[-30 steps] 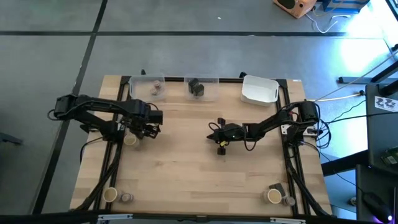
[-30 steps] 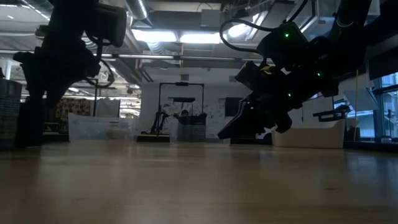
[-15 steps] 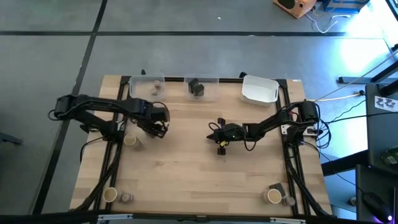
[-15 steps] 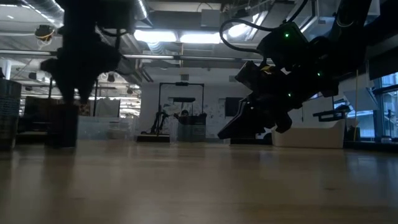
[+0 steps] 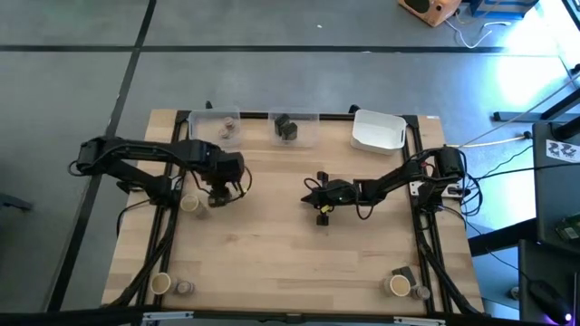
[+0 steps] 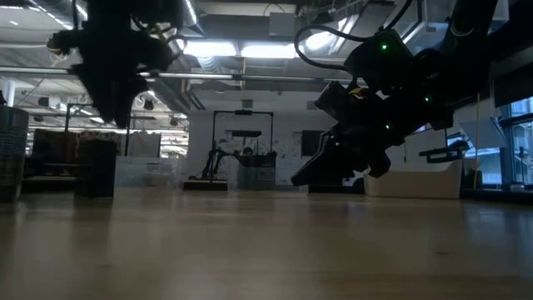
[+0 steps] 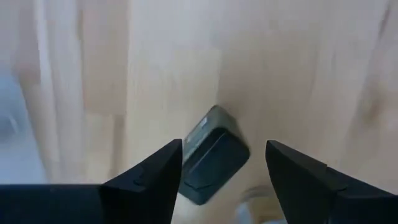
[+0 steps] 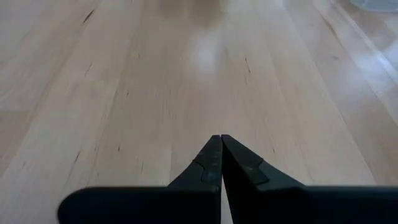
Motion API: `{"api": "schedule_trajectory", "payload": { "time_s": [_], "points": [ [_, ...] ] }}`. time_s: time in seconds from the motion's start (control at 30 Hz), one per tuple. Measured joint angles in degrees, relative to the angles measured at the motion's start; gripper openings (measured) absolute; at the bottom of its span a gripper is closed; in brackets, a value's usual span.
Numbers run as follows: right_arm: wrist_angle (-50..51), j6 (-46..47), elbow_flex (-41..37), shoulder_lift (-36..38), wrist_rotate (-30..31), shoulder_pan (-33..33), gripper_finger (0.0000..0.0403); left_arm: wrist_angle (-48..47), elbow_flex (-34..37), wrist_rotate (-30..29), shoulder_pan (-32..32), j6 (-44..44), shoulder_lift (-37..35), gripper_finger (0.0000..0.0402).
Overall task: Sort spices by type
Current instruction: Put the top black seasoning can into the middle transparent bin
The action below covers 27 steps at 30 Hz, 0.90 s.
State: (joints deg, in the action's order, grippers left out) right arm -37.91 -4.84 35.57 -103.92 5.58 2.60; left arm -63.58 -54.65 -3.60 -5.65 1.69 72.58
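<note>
A dark grey block [image 7: 211, 157] stands on the table's left half [image 5: 216, 200], next to a tan cylinder [image 5: 188, 205]; it also shows in the low view [image 6: 97, 167]. My left gripper [image 7: 224, 144] hovers open right above the block [image 5: 221, 186], one finger on either side, touching nothing. My right gripper [image 8: 220, 137] is shut and holds nothing, low over the table's middle [image 5: 309, 193]. More spices sit at the near corners: a tan cylinder [image 5: 160, 283] and a pink jar [image 5: 184, 288] on the left, and a block [image 5: 403, 273], cylinder [image 5: 397, 286] and jar [image 5: 420, 292] on the right.
Along the far edge stand a clear tub [image 5: 214, 118] with brownish-pink jars, a clear tub [image 5: 306, 136] with two dark blocks, and a white tub [image 5: 378, 131]. Bare wood lies between the two arms and toward the near edge.
My left gripper has moved toward the table's right, away from the tan cylinder, and then risen. The dark block has shifted to the right with it and now stands alone on the table below the raised fingers. My right arm has kept still.
</note>
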Motion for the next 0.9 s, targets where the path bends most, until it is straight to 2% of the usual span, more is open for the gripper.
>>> {"api": "schedule_trajectory", "payload": {
  "time_s": [0.1,0.3,0.57,0.63,0.8,0.9],
  "points": [
    [-0.43,0.00,0.00,0.00,0.00,0.00,0.0011,0.29,1.70,-0.02,0.04,10.27,0.02,0.0214],
    [-1.58,0.00,-0.02,0.00,0.00,0.01,0.0011,2.17,5.58,-1.02,0.07,18.42,0.00,0.0214],
    [-1.49,0.00,-0.02,0.00,0.00,0.01,0.0011,8.97,10.36,-1.99,0.07,14.82,0.04,0.0208],
    [-1.49,0.00,-0.02,0.00,0.00,0.01,0.0011,11.08,10.82,-2.02,0.07,12.43,0.04,0.0191],
    [-1.45,0.00,-0.02,0.00,0.00,-0.01,0.0011,11.85,10.84,-2.11,0.07,11.27,0.02,0.0115],
    [-1.45,0.00,-0.02,0.00,0.00,0.01,0.0011,13.51,10.35,-2.48,-0.08,8.55,0.04,0.0114]
  ]
}}
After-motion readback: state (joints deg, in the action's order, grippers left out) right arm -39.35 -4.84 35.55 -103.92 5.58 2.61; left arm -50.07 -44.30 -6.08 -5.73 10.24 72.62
